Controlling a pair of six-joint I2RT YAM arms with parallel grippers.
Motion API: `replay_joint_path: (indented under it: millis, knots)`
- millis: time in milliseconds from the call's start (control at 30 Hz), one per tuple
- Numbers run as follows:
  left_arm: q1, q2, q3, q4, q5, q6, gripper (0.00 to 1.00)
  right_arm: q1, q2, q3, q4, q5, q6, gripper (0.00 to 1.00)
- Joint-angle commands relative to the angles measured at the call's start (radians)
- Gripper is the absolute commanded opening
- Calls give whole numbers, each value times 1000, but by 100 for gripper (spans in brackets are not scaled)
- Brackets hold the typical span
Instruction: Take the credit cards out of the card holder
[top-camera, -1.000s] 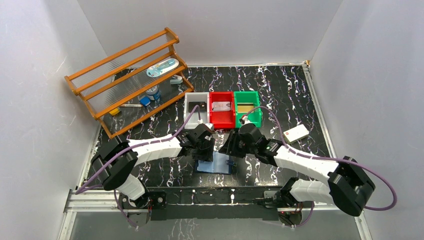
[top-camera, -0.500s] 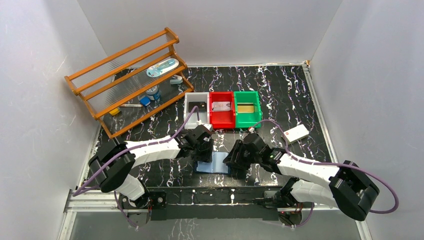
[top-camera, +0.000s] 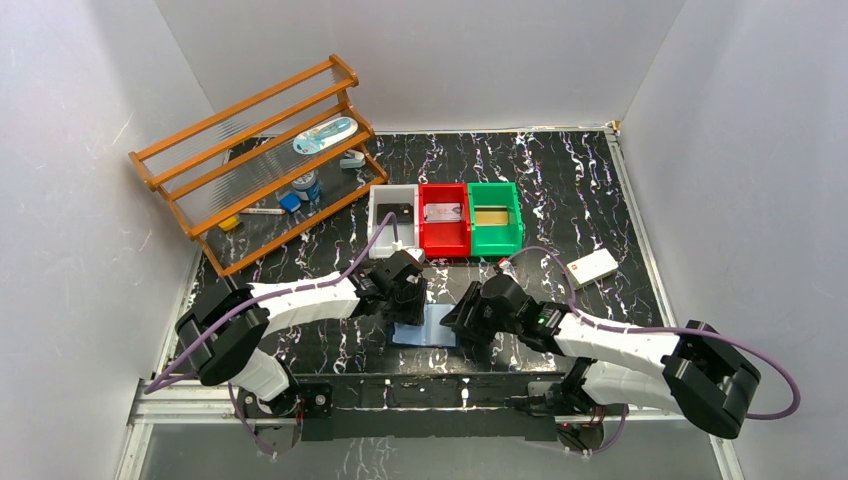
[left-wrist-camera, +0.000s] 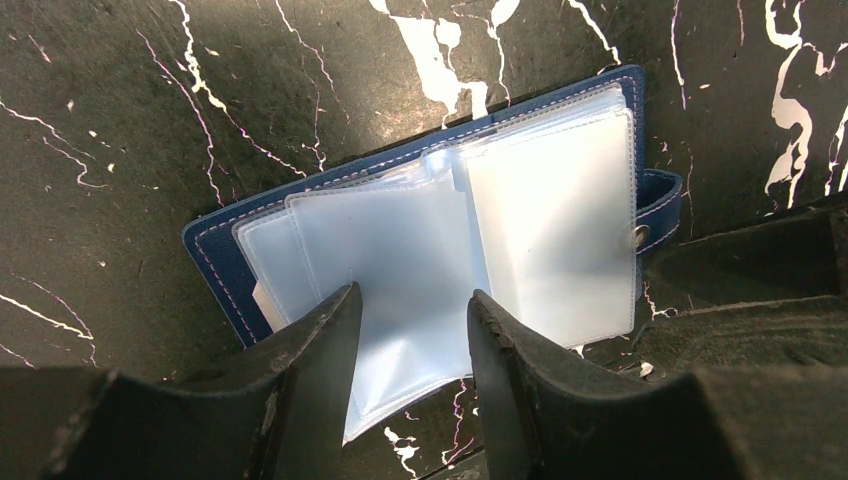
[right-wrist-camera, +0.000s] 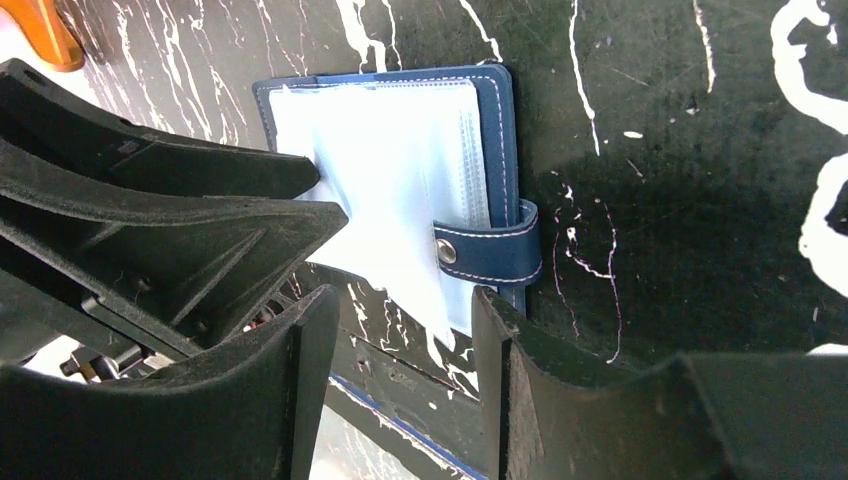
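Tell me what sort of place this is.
Probably a robot test cell in a lab: plain white walls box in a marbled black table, with staged props on it, a wooden rack and three plastic bins.

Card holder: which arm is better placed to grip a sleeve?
Probably left: the left gripper is open astride a card holder sleeve; the right gripper hangs open beside the strap.

No text, label or number is legible on anything.
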Motion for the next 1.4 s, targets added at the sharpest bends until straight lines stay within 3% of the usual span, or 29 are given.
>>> replay_joint_path:
  millis: [0, 533, 1033, 1367]
  knots:
    - [-2, 8, -49, -147, -41, 13, 44, 22, -45, -6, -14, 70, 47, 60]
    - [-1, -2, -42, -159, -36, 21, 45, 28, 9, -61, 146, 191, 90, 61]
    - [-2, -7, -44, -162, -39, 29, 45, 28, -116, -98, 64, 410, 196, 56]
    - [-1, -100, -2, -186, -38, 41, 53, 28, -134, 49, -2, 250, -134, 56]
